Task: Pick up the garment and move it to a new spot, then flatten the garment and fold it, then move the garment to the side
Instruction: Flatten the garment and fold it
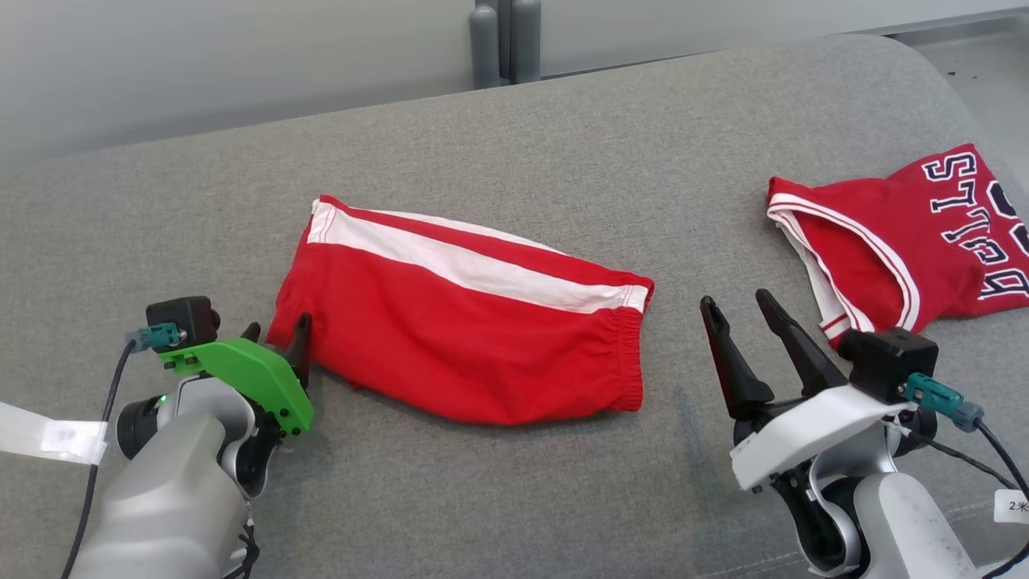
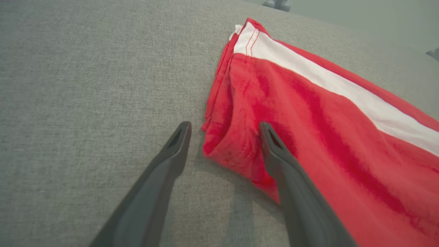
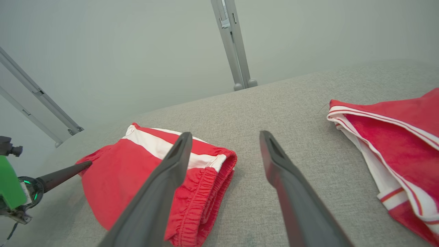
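The folded red shorts [image 1: 458,338] lie flat at the middle of the grey upholstered surface [image 1: 563,137], white side stripe uppermost, well apart from the red jersey [image 1: 908,233] at the right. The left gripper [image 1: 277,331] stands wide with its jaws straddling the shorts' near hem corner, one finger on the cloth and one on bare upholstery, apparently placed to pinch that corner. The right gripper [image 1: 735,304], equally wide and empty, waits just beside the elastic waistband, probably to take the opposite end for the move aside.
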